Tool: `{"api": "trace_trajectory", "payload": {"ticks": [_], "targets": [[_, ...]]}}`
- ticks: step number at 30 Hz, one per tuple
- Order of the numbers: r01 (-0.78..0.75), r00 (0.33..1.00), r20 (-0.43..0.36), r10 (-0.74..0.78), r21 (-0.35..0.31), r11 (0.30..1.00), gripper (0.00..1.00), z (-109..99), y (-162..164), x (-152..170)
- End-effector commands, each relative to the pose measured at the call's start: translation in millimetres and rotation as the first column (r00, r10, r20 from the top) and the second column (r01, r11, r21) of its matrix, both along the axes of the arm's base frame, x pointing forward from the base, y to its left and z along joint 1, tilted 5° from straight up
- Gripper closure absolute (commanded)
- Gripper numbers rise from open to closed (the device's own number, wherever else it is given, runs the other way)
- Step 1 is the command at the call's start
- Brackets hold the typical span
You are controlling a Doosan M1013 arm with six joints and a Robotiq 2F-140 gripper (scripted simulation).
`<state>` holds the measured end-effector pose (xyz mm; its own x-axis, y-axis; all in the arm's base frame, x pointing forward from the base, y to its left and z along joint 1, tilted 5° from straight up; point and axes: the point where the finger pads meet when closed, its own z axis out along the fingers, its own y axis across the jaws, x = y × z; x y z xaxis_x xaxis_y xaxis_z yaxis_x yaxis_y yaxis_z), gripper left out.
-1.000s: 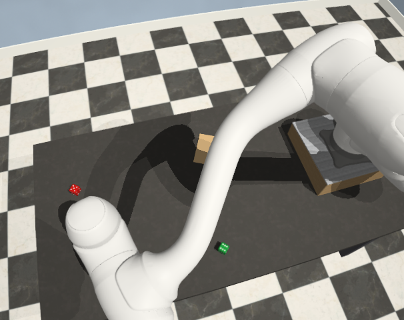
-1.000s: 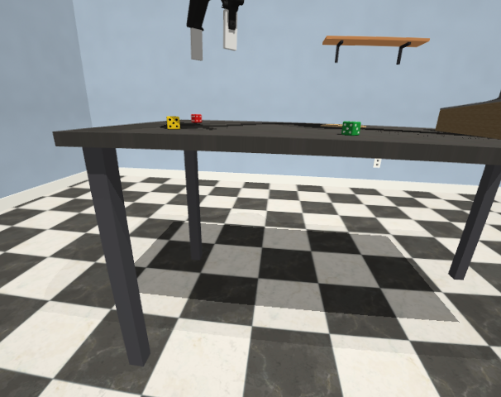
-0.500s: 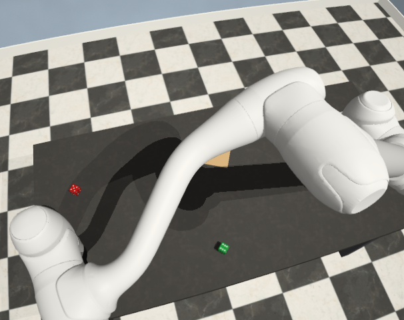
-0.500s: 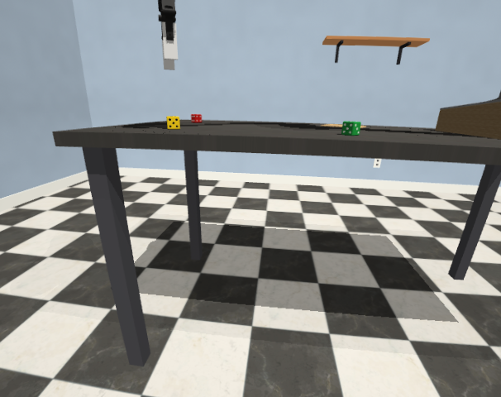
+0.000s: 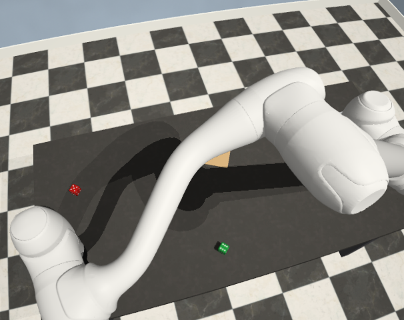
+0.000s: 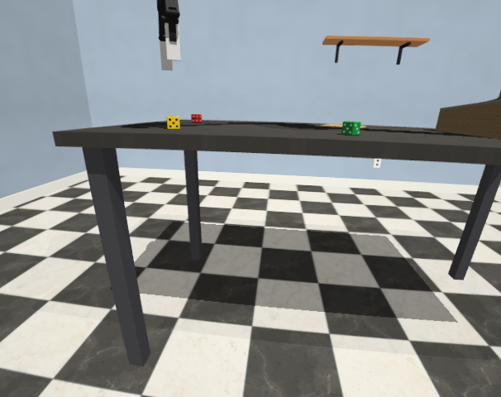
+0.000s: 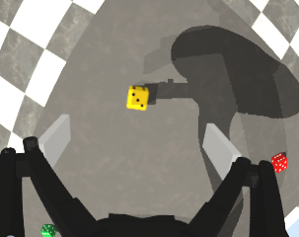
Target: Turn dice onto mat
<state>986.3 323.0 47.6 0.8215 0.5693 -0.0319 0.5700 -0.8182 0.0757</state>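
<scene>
The yellow die [image 7: 137, 98] lies flat on the dark table, below and ahead of my gripper [image 7: 137, 131] in the wrist view; it also shows near the table's left end in the exterior view [image 6: 173, 122]. My gripper [image 6: 169, 53] hangs high above it, open and empty. The arm hides the yellow die in the top view. The green die [image 5: 223, 248] sits near the front edge with six on top; it also shows in the exterior view [image 6: 350, 128] and the wrist view [image 7: 48, 231]. The red die [image 5: 75, 189] sits at the left and shows in the exterior view [image 6: 196, 118] and the wrist view [image 7: 278, 162]. The tan mat [image 5: 219, 160] is mostly hidden behind the arm.
The white arm [image 5: 181, 161] sweeps across the table from right to front left. A wooden base block [image 6: 477, 119] stands at the table's right end. A wall shelf [image 6: 374, 41] hangs behind the table.
</scene>
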Motion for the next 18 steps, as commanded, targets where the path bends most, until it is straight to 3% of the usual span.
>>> {"api": "trace_trajectory", "payload": {"ticks": [1,3,5,8,18], "targets": [[-0.154,0.988,-0.013,0.154,-0.001,0.988,0.0,-2.8,-0.1,0.2],[-0.154,0.988,-0.013,0.154,-0.001,0.988,0.0,-2.8,-0.1,0.2],[-0.303,0.953,-0.025,0.303,0.0,0.953,0.0,-6.0,-0.2,0.5],[-0.394,0.918,-0.033,0.394,0.001,0.919,0.0,-8.0,-0.3,0.6],[-0.727,0.684,-0.063,0.727,0.014,0.686,0.0,-16.4,-0.7,1.2]]}}
